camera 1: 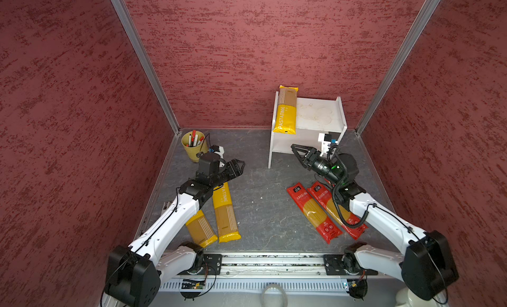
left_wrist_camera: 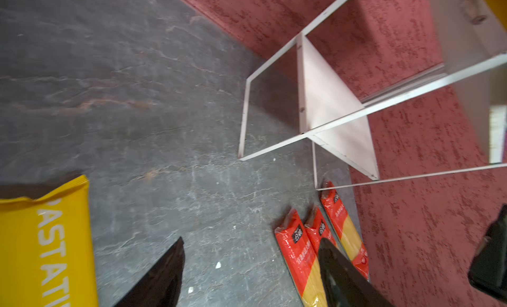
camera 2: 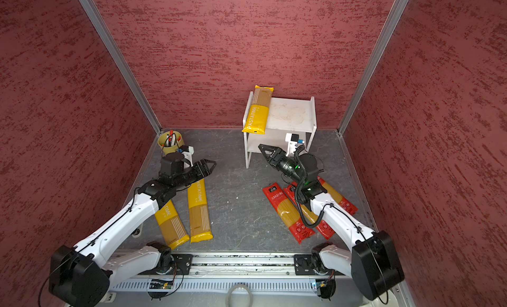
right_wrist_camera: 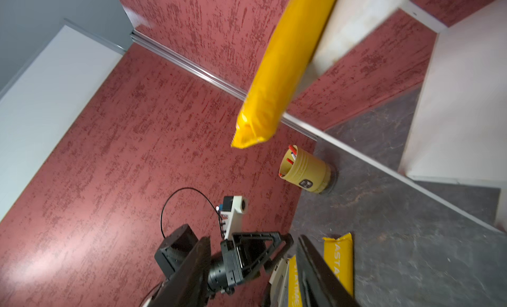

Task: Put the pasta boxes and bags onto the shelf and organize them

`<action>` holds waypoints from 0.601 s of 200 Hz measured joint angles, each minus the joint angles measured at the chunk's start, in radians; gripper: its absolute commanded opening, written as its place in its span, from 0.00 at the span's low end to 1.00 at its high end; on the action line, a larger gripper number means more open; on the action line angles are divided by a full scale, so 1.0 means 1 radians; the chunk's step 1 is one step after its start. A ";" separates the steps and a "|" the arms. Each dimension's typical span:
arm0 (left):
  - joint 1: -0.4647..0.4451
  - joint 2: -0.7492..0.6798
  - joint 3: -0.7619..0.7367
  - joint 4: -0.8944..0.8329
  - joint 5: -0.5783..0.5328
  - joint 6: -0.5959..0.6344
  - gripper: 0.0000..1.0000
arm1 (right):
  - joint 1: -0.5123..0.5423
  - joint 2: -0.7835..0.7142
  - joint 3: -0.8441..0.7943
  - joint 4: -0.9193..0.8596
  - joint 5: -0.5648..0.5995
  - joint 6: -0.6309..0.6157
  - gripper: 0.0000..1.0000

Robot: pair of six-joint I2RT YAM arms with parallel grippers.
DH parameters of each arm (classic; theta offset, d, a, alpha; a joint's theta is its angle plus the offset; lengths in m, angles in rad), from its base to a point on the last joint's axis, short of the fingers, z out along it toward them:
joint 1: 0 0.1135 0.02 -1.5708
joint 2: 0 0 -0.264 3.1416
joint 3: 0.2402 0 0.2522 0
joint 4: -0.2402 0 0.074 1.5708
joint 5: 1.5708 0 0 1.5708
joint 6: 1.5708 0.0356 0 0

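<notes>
The white shelf [camera 1: 315,113] [camera 2: 290,113] stands at the back right. One yellow PASTATIME pack [camera 1: 286,113] [right_wrist_camera: 282,72] lies along the left of its top board, with its front end overhanging. Two more yellow packs [camera 1: 223,209] [camera 1: 200,228] lie on the floor at the left, partly under my left arm. Three red spaghetti packs [camera 2: 285,209] [left_wrist_camera: 296,245] lie on the floor at the right, partly under my right arm. My left gripper [camera 1: 239,168] [left_wrist_camera: 251,239] hangs open over bare floor past the yellow packs' far ends. My right gripper [camera 1: 295,152] [right_wrist_camera: 253,238] is open and empty in front of the shelf's lower tier.
A yellow-green cup of pens [camera 1: 193,145] [right_wrist_camera: 304,171] stands in the back left corner of the grey floor [camera 1: 260,187]. Red textured walls close in three sides. The arms' rail [camera 1: 274,261] runs along the front edge.
</notes>
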 measured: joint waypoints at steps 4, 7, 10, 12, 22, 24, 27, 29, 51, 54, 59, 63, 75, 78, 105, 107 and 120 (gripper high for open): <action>0.003 -0.006 -0.005 -0.018 -0.010 -0.006 0.76 | 0.018 -0.003 -0.012 -0.005 0.007 -0.012 0.50; 0.005 -0.010 -0.011 -0.029 -0.016 -0.010 0.76 | 0.031 -0.003 -0.020 -0.010 0.014 -0.014 0.50; 0.007 -0.014 -0.016 -0.043 -0.024 -0.013 0.76 | 0.046 -0.002 -0.027 -0.014 0.021 -0.025 0.50; 0.009 -0.019 -0.022 -0.055 -0.030 -0.018 0.76 | 0.058 0.002 -0.032 -0.017 0.030 -0.027 0.49; 0.015 -0.036 -0.048 -0.097 -0.050 -0.036 0.76 | 0.119 0.020 -0.050 -0.036 0.058 -0.050 0.48; 0.016 -0.039 -0.053 -0.104 -0.051 -0.039 0.76 | 0.129 0.025 -0.051 -0.039 0.064 -0.058 0.48; 0.020 -0.048 -0.066 -0.117 -0.057 -0.046 0.76 | 0.148 0.035 -0.054 -0.042 0.072 -0.059 0.47; 0.022 -0.051 -0.072 -0.122 -0.058 -0.051 0.76 | 0.160 0.043 -0.056 -0.045 0.080 -0.068 0.47; 0.048 -0.114 -0.169 -0.206 -0.093 -0.104 0.76 | 0.282 0.166 -0.057 -0.051 0.148 -0.095 0.44; 0.051 -0.124 -0.182 -0.216 -0.098 -0.111 0.76 | 0.299 0.186 -0.056 -0.052 0.157 -0.097 0.44; 0.055 -0.138 -0.203 -0.233 -0.110 -0.125 0.76 | 0.319 0.215 -0.054 -0.054 0.172 -0.102 0.44; 0.057 -0.146 -0.216 -0.245 -0.115 -0.134 0.76 | 0.339 0.243 -0.050 -0.061 0.184 -0.108 0.43; 0.061 -0.167 -0.253 -0.272 -0.140 -0.164 0.76 | 0.389 0.325 -0.023 -0.092 0.219 -0.127 0.43; 0.061 -0.170 -0.262 -0.278 -0.146 -0.173 0.76 | 0.399 0.346 -0.012 -0.101 0.227 -0.131 0.42; 0.061 -0.154 -0.313 -0.286 -0.178 -0.219 0.76 | 0.479 0.499 0.113 -0.172 0.277 -0.162 0.40; 0.061 -0.149 -0.317 -0.284 -0.180 -0.221 0.76 | 0.484 0.510 0.122 -0.174 0.279 -0.163 0.40; 0.062 -0.122 -0.338 -0.268 -0.183 -0.236 0.75 | 0.505 0.563 0.172 -0.181 0.282 -0.165 0.40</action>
